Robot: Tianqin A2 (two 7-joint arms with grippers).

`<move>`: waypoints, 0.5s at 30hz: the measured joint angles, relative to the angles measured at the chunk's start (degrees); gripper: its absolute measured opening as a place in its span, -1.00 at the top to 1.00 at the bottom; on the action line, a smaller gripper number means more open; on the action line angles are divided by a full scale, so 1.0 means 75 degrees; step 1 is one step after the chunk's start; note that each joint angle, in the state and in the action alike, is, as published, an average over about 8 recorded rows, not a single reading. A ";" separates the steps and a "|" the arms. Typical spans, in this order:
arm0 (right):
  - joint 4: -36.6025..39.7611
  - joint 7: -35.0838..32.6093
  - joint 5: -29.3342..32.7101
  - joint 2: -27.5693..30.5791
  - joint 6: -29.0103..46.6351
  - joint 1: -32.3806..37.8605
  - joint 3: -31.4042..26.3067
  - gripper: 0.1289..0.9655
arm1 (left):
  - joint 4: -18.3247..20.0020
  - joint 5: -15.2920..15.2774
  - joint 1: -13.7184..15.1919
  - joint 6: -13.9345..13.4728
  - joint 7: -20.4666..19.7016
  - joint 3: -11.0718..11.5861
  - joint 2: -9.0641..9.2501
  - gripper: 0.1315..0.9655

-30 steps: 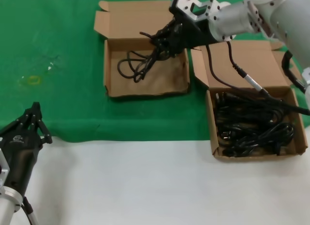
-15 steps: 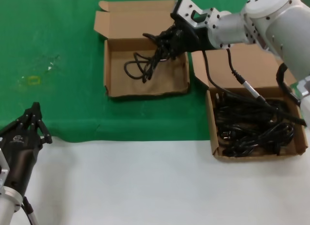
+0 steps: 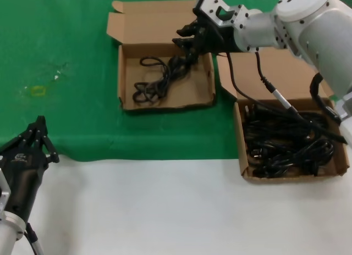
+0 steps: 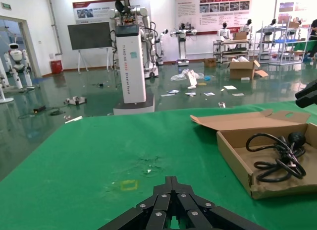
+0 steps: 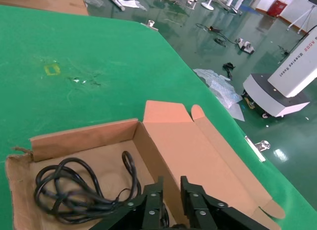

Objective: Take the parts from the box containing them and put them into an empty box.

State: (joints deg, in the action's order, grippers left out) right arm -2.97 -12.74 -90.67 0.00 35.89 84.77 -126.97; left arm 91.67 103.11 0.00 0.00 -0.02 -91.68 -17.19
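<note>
One cord bundle (image 3: 157, 82) lies in the left box (image 3: 165, 105), the one with the short wide lid flap. My right gripper (image 3: 184, 38) hangs open just above that box's back right corner, with the cord's upper end right below it. In the right wrist view the fingers (image 5: 153, 200) stand apart with nothing between them, and the cord (image 5: 69, 193) rests on the box floor (image 5: 84, 138). Several more cords (image 3: 286, 142) fill the right box (image 3: 241, 150), which has a tall lid flap. My left gripper (image 3: 38, 128) is shut and parked at the near left.
The boxes stand on a green cloth (image 3: 66, 57); a white table strip (image 3: 165, 205) runs along the front. The right arm's cable (image 3: 275, 90) hangs across the right box. In the left wrist view, the left box (image 4: 237, 155) with its cord (image 4: 277, 155) lies beyond my shut left gripper (image 4: 172, 179).
My right gripper opened and let go of the cord bundle, which dropped and spread on the left box's floor. The gripper shifted a little toward the back. The left arm has not moved.
</note>
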 joint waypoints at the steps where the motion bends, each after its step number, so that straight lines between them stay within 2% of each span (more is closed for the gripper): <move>1: 0.0002 -0.0013 -0.0061 0.0000 -0.0009 0.0005 -0.0041 0.82 | 0.0000 0.0000 0.0000 0.0000 0.0000 0.0000 0.0000 0.97; 6: 0.0036 -0.0132 -0.0248 0.0000 -0.0037 0.0041 -0.0087 0.76 | 0.0000 0.0000 0.0000 0.0000 0.0000 0.0000 0.0000 0.97; 15: 0.0055 -0.0192 -0.0285 0.0000 -0.0044 0.0056 -0.0057 0.45 | 0.0000 0.0000 0.0000 0.0000 0.0000 0.0000 0.0000 0.97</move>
State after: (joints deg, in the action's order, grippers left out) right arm -2.56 -14.18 -92.80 0.00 35.56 85.18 -127.39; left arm 91.67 103.11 0.00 0.00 -0.02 -91.68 -17.19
